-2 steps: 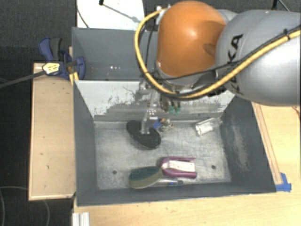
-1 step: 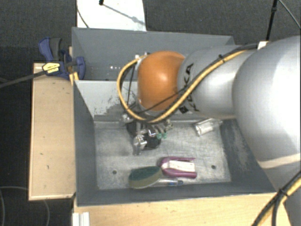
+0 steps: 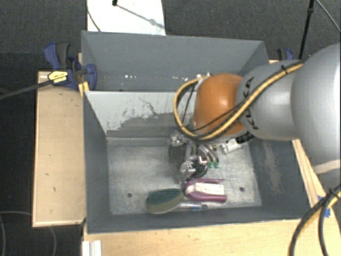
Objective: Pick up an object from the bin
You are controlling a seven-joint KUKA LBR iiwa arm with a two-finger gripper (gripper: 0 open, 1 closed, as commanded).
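Observation:
My gripper (image 3: 187,167) hangs low over the middle of the bin floor, its metal body showing under the orange wrist cover. Just below it, toward the front, lies a purple and white object (image 3: 206,191), flat on the floor. To that object's left rests a dark green oval sponge (image 3: 164,200) with a tan underside. A thin clear pen-like stick (image 3: 193,208) with a blue tip lies along the front edge under both. I see nothing held between the fingers.
The arm and its orange cover with looped cables hang over the bin's right half and hide the floor there. A small green bit shows beside the gripper's right side. The bin's left floor is bare grey metal.

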